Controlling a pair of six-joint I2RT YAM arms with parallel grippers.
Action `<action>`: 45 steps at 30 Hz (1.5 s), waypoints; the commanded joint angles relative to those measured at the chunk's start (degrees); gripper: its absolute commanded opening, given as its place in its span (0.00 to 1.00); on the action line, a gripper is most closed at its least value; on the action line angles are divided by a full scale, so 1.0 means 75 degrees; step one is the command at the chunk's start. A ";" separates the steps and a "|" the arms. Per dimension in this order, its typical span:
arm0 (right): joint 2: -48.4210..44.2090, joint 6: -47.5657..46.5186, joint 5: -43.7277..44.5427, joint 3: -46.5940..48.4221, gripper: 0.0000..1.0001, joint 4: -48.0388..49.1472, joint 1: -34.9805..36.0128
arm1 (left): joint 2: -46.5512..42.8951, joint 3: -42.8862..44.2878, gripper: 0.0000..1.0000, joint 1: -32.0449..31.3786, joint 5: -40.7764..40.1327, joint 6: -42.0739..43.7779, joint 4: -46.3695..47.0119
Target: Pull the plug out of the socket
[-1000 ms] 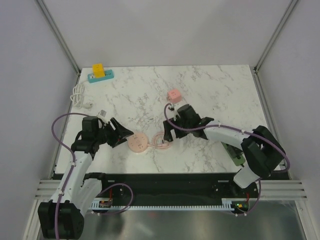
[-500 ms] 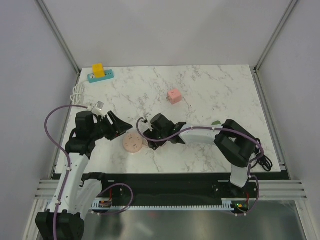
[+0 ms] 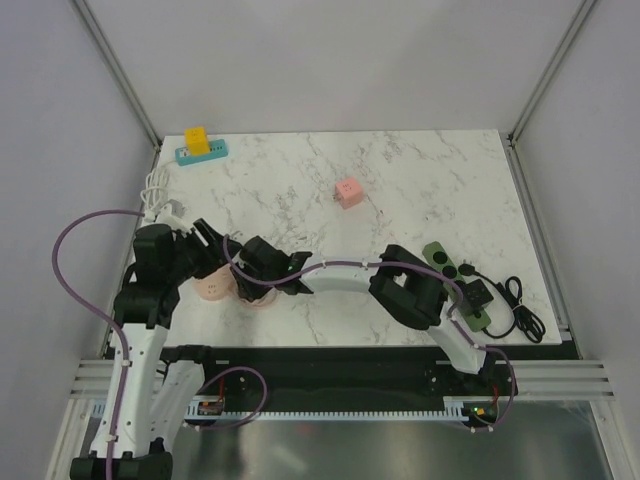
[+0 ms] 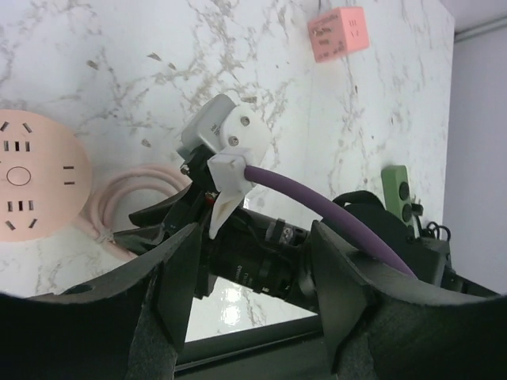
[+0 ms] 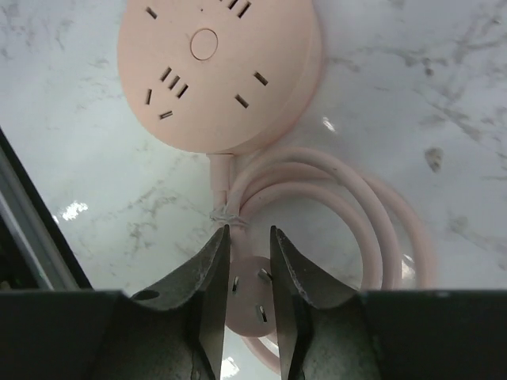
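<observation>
From my remote station, the right fingers (image 5: 204, 289) are clenched on the small pink plug (image 5: 249, 305). It lies with its metal prongs facing up in the narrow gap between the two dark, curved fingers. Just beyond them, the smooth pink rubbery cord (image 5: 317, 162) coils in two loose loops, bound by a thin tie where it leaves the round pink plastic socket (image 5: 218, 71). The socket is a flat, glossy disc with slotted holes around a central circular button. It rests on the near-left part of the white marble-patterned tabletop (image 3: 420, 170), whose polished surface shows grey veins and reflects the lights.

The left fingers (image 4: 170, 293) are spread wide with nothing between them. They hang beside the socket, and the right arm's wrist with its purple cable fills the gap in the left wrist view.

At the far-left corner, a blocky yellow plug (image 3: 197, 139) sits upright in a flat teal power strip (image 3: 215, 150), with a loosely bundled white cable (image 3: 155, 190) nearby. A small pink cube (image 3: 348, 190) stands mid-tabletop, well apart from both arms. On the right edge lies a long olive-green power strip (image 3: 445, 262) with a tangled black cord (image 3: 520, 305).
</observation>
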 commanded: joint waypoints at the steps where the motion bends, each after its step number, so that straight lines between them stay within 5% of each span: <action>1: 0.0594 0.0359 -0.0326 0.0671 0.34 0.0197 0.0205 | -0.0144 0.0555 0.65 -0.0061 -0.0791 0.0053 0.0021; 6: 0.0385 -0.0004 -0.0701 0.0697 0.43 0.0360 -0.0040 | -0.0097 0.0789 0.65 -0.0061 -0.1353 -0.0133 -0.0003; 17: -0.1420 0.0946 -0.1896 -0.1308 0.78 0.2412 -0.1318 | 0.0465 0.1585 0.71 -0.0061 -0.1963 -0.0369 0.0184; 27: -0.1620 0.0932 -0.1604 -0.1273 0.97 0.2797 -0.2360 | 0.2362 0.2570 0.84 -0.0061 -0.2526 -0.0170 0.0746; 29: -0.1410 0.1143 -0.1346 -0.1005 0.98 0.3241 -0.2629 | 0.3248 0.2886 0.92 -0.0061 -0.2468 0.0052 0.0934; 36: -0.0542 0.1415 -0.1276 -0.1037 0.98 0.4906 -0.3462 | 0.6121 0.4223 0.98 -0.0014 -0.3345 0.1482 0.1940; 45: -0.0272 0.0548 -0.1521 -0.0312 0.98 0.4264 -0.3556 | 0.8759 0.5028 0.98 0.0033 -0.4293 0.3403 0.6008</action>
